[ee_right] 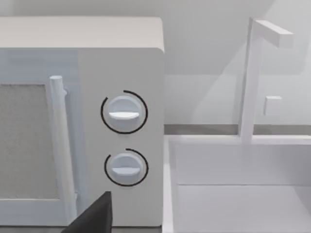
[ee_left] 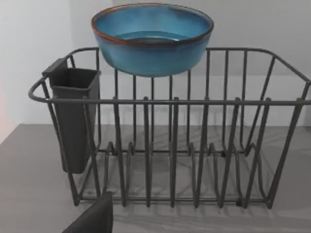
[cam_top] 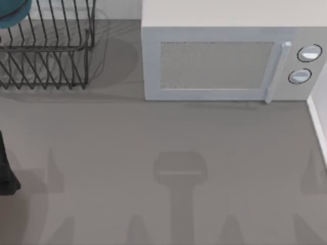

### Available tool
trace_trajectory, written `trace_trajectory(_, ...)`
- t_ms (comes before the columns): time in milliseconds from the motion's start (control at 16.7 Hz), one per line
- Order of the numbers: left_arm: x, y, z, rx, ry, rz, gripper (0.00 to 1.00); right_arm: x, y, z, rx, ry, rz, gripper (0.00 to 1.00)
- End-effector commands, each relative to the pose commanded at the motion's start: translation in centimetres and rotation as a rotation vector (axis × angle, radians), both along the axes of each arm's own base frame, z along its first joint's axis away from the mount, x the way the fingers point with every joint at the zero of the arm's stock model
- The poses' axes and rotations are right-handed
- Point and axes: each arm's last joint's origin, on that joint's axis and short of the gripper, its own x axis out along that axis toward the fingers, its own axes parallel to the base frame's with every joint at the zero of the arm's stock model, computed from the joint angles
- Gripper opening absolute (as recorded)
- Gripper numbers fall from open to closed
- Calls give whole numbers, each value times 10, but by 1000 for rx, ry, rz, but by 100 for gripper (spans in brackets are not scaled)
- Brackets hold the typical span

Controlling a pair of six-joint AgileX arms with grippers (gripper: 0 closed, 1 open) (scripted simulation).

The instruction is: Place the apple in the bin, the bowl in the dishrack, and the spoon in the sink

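Observation:
The teal-blue bowl (ee_left: 152,41) with its reddish-brown rim is upright at the top of the black wire dishrack (ee_left: 194,101), over its far side. I cannot tell whether it rests on the bars. From above, the bowl (cam_top: 13,13) shows at the picture's top left corner. My left gripper (ee_left: 92,218) is in front of the rack, apart from it, and the left arm (cam_top: 6,173) is at the table's left edge. My right gripper (ee_right: 92,216) faces the microwave and the white sink (ee_right: 233,194). The apple, spoon and bin are out of view.
A white microwave (cam_top: 219,61) stands at the back, right of the rack, with two dials (ee_right: 124,112). The sink's rim (cam_top: 319,127) runs along the right edge, and a white faucet (ee_right: 250,77) stands behind it. A dark cutlery holder (ee_left: 73,116) hangs on the rack's end.

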Motion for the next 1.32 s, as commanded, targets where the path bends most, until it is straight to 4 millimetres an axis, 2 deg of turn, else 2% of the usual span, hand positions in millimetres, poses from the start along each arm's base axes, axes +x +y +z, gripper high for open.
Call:
trace_trajectory(240, 0, 0, 0, 0, 0, 0, 100, 0, -1, 2, 1, 11, -8, 100)
trace_trajectory(480, 0, 0, 0, 0, 0, 0, 100, 3, -8, 19, 18, 165, -80, 100)
trace_trajectory(660, 0, 0, 0, 0, 0, 0, 100, 14, -18, 34, 54, 402, -161, 100)
trace_trajectory(840, 0, 0, 0, 0, 0, 0, 100, 34, -34, 42, 120, 705, -248, 100)
trace_trajectory(1080, 0, 0, 0, 0, 0, 0, 100, 65, -63, 41, 243, 1098, -349, 100)
trace_trajectory(1320, 0, 0, 0, 0, 0, 0, 100, 88, -92, 37, 367, 1369, -419, 100)
